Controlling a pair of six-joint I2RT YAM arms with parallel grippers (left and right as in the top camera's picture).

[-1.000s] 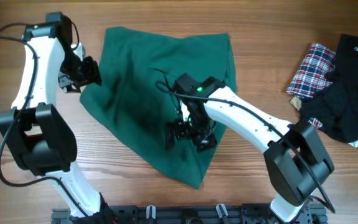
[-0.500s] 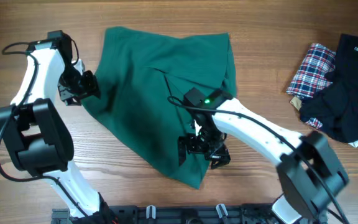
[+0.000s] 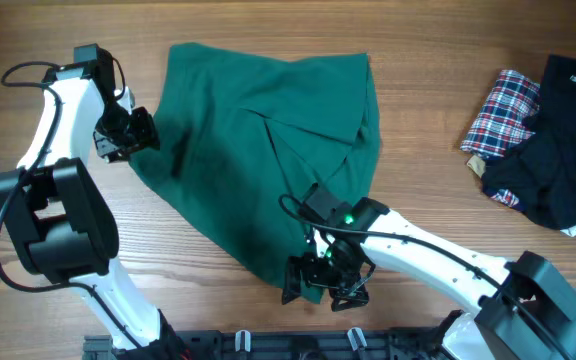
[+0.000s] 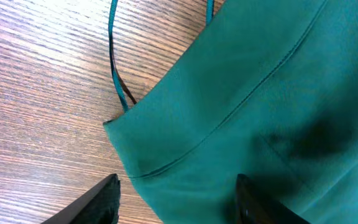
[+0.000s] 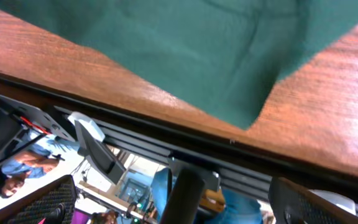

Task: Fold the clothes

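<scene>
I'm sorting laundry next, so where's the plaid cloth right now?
In the overhead view, the plaid cloth lies at far right, against the black garment's left side, well clear of the green garment.

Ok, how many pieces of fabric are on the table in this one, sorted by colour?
Dark teal-green garment: 1
Red-white-blue plaid cloth: 1
Black garment: 1
Total: 3
</scene>
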